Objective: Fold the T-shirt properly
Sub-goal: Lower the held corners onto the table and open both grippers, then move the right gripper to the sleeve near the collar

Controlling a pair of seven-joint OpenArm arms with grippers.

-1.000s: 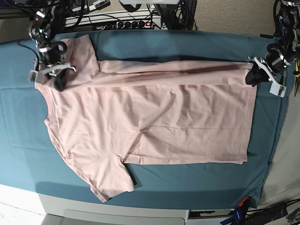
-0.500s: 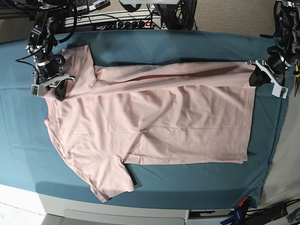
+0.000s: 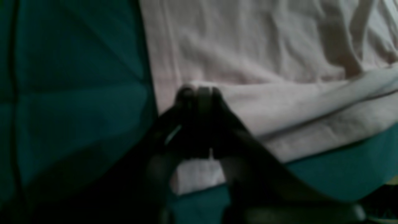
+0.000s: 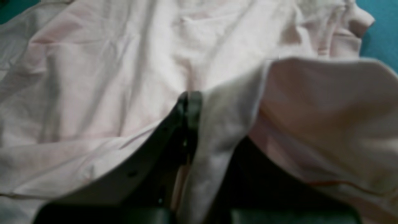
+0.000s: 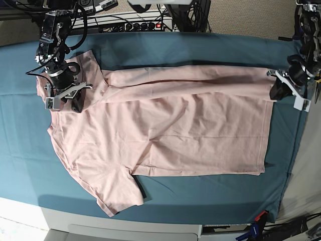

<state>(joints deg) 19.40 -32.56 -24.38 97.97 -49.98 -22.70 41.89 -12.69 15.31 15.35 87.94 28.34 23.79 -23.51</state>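
base view, left gripper (image 5: 277, 90) and right gripper (image 5: 70, 99) clamped on t-shirt (image 5: 165, 125), fingertips hidden in folds

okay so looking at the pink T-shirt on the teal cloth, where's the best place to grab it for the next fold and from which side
Judging by its pose, the T-shirt is best gripped along its far long edge, at the hem corner and the shoulder, coming from the far side. That edge is already raised and pulled taut. The left hand is shut on the hem corner, and the right hand is shut on the shoulder end, ready to let it go.
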